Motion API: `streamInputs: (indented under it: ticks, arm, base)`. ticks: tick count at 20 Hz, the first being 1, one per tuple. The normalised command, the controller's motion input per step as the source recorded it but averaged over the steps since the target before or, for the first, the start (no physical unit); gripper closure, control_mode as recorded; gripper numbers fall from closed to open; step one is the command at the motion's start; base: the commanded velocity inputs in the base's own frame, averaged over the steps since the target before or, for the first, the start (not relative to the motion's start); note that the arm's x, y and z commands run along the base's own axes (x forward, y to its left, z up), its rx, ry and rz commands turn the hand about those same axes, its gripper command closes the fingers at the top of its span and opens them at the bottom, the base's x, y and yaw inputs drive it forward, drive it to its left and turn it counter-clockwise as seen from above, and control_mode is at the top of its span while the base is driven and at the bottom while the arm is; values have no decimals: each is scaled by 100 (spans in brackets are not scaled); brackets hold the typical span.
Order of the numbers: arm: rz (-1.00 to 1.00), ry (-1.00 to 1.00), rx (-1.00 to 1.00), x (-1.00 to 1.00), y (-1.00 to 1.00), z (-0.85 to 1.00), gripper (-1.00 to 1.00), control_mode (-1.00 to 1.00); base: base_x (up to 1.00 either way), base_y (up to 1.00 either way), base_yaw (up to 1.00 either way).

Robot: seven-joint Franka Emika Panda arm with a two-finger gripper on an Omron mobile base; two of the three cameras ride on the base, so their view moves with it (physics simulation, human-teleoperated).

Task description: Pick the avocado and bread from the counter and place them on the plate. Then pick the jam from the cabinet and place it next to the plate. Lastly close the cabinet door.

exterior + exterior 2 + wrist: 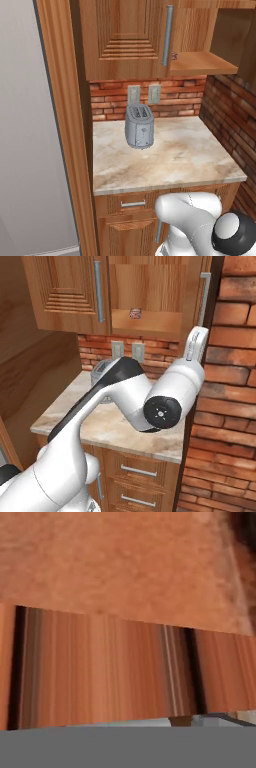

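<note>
On the open cabinet's shelf (150, 320), near its back, stood the jam (135, 313), a small jar with a reddish band; below, the beige mottled counter (175, 160) carried a grey toaster (139, 127) toward its back edge; the claw's opening could not be told

Even, soft rendered light fills both base views, with no harsh glare. The counter (170, 155) carries a faint shadow under the toaster (139, 127). The open cabinet (150, 306) interior is dimmer toward its top. The hand view is coarse and smeared, its wood grain stretched into blurry streaks.
</note>
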Motion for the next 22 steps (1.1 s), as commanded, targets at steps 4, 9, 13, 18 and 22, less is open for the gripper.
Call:
streamInputs:
  ticks: [4, 9, 13, 18, 22]
  arm:
    - [8, 0, 0, 64, 16, -22, -100, -100]
    - [17, 0, 0, 66, 71, -10, -100, -100]
    - [16, 1, 0, 66, 79, -5, -100, -100]
    - [7, 4, 0, 79, 76, -4, -100, -100]
    - [4, 7, 0, 96, 90, 0, -100, -100]
  base:
    - [0, 0, 0]
    - [0, 0, 0]
    - [0, 0, 0]
    - [0, 0, 0]
    - [0, 0, 0]
